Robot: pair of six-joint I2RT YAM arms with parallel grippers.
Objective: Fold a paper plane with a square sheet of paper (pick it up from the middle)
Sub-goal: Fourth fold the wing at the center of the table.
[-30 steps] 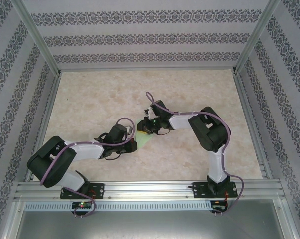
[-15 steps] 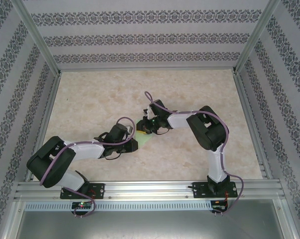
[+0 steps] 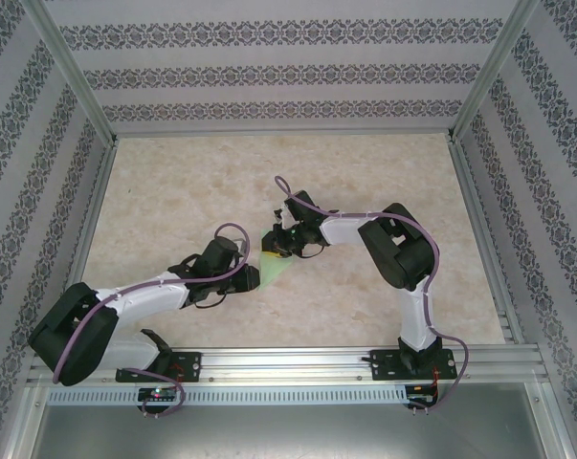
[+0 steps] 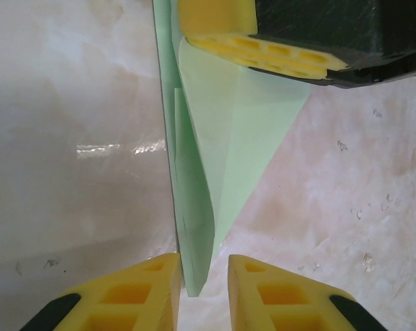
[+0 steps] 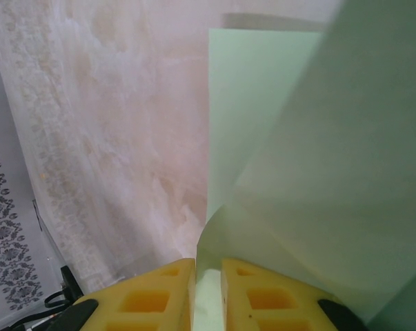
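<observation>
Left arm [image 3: 135, 298] higher; plane [image 3: 277, 270] perhaps clearer

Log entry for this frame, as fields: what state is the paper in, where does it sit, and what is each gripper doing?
item: paper plane, pale green, partly folded, tapering to a point
location: on the table, between the two arms
left gripper: fingers close on either side of the pointed tip; grip unclear
right gripper: shut on the plane's wider end, paper curling up past it
fold status: unfinished
</observation>
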